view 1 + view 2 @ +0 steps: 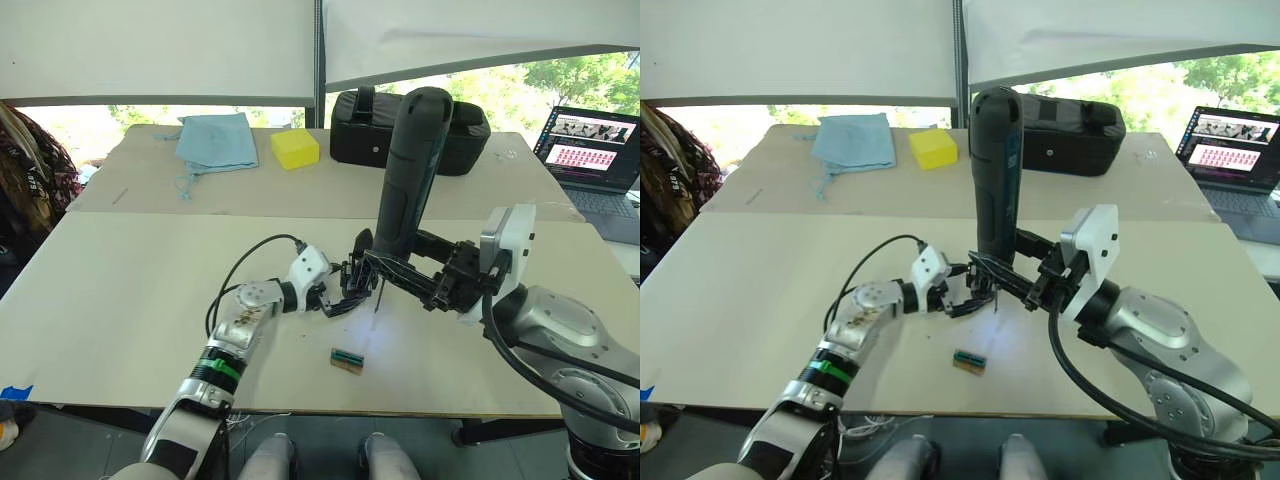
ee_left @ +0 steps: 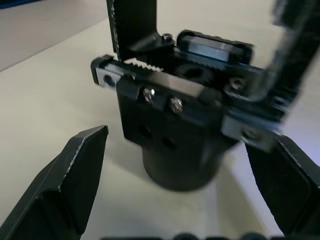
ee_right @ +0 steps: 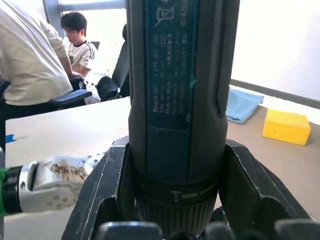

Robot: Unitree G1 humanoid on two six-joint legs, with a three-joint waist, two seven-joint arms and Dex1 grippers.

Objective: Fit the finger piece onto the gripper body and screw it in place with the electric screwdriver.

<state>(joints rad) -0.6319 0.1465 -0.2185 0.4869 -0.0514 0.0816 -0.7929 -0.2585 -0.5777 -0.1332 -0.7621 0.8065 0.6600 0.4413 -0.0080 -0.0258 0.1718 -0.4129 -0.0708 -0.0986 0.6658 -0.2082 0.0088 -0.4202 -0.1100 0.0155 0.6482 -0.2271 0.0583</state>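
The electric screwdriver (image 1: 405, 170) stands upright over the middle of the near table, and my right gripper (image 1: 400, 275) is shut on its lower part. Its thin bit (image 1: 378, 298) points down beside the gripper body (image 2: 170, 115), with a white glow on the table under it. The gripper body is a chunky black mechanism hanging above the table between the fingers of my left gripper (image 1: 343, 297). That gripper is open, and table shows between one finger (image 2: 75, 175) and the body. Black toothed pieces rise from the body; I cannot tell the finger piece apart from them.
A small green-and-brown part (image 1: 347, 358) lies near the table's front edge. On the far table are a blue cloth (image 1: 217, 140), a yellow block (image 1: 295, 148) and a large black case (image 1: 345, 125). A laptop (image 1: 590, 150) is at the far right, a person (image 1: 25, 170) at the left edge.
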